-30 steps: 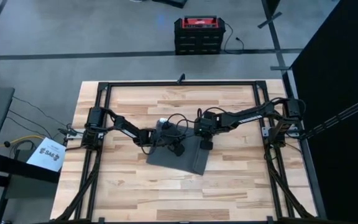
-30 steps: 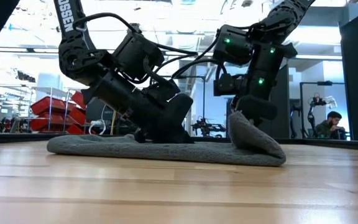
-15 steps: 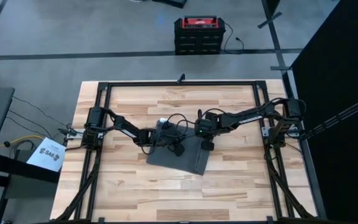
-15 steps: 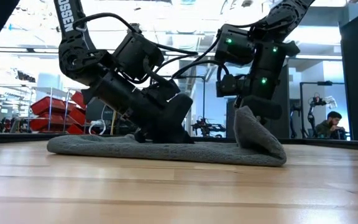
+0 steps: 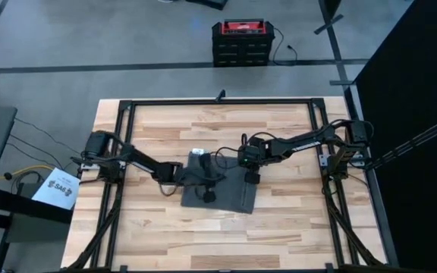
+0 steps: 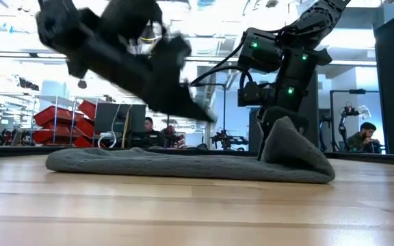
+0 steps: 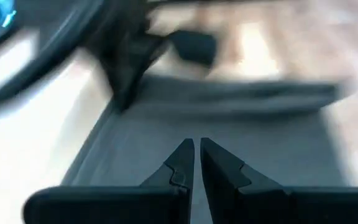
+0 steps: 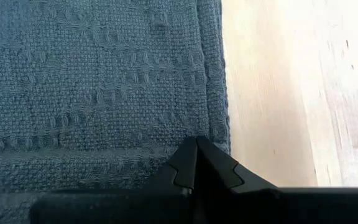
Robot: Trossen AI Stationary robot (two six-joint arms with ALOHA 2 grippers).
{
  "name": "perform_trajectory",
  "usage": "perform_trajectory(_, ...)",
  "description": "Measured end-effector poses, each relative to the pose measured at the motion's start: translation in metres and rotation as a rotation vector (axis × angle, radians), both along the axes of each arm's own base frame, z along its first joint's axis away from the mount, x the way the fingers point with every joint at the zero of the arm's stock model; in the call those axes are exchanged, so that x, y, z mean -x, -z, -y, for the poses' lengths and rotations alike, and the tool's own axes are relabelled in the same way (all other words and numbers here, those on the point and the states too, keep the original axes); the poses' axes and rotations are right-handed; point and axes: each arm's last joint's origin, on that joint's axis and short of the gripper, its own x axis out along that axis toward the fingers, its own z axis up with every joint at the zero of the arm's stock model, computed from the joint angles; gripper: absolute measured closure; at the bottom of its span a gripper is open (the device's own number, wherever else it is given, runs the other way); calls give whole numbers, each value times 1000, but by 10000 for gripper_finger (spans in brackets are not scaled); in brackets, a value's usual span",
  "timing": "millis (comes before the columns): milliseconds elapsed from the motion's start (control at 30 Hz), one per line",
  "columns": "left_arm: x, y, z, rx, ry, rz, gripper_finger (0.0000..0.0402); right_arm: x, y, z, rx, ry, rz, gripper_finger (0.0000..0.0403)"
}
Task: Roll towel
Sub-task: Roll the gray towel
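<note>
Towel (image 5: 223, 193): dark grey, flat on table (image 5: 279, 227) centre. Right end effector (image 5: 250, 177) pinches its 2 o'clock corner, lifted. Left end effector (image 7: 196, 163): fingers nearly together, empty, above cloth.

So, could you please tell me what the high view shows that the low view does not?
Only the high view shows the whole table, the towel's outline on it, and a red case on the floor beyond. Only the low view shows the towel's corner lifted into a peak under the right gripper, plus people in the room behind. Both show the towel lying mostly flat, the right gripper at its edge, and the left gripper above the cloth.
</note>
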Motion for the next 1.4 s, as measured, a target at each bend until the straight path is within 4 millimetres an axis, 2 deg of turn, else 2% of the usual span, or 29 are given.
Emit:
perform_trajectory(133, -8, -18, 31, -44, 136, 50, 386, 0, 0, 0, -2, 0, -1, 403)
perform_trajectory(200, -22, -30, 45, -75, 187, 104, 386, 0, 0, 0, -2, 0, 1, 403)
perform_trajectory(267, -38, -29, 52, -107, 232, 96, 386, 0, 0, 0, -2, 0, 5, 403)
perform_trajectory(367, -61, -23, 53, -146, 309, 51, 386, 0, 0, 0, -2, 0, 3, 403)
perform_trajectory(533, -92, -26, 51, -185, 313, 36, 386, 1, 1, 0, -5, 1, -15, 403)
perform_trajectory(667, -107, -11, 53, -175, 327, -60, 386, 2, 1, -4, -3, -4, -24, 403)
perform_trajectory(767, -111, 5, 57, -144, 320, -162, 386, 2, 1, -4, -3, -6, -27, 403)
perform_trajectory(867, -106, 20, 62, -97, 302, -262, 386, 4, 2, -4, -4, -6, -46, 403)
perform_trajectory(1167, -95, 24, 87, -16, 284, -315, 386, 5, -2, -5, -5, -12, -44, 403)
perform_trajectory(1267, -96, 30, 88, -5, 261, -317, 386, 11, -17, -8, -14, -31, -35, 403)
perform_trajectory(1400, -99, 39, 89, 7, 232, -303, 386, 16, -59, -10, -8, -36, 130, 403)
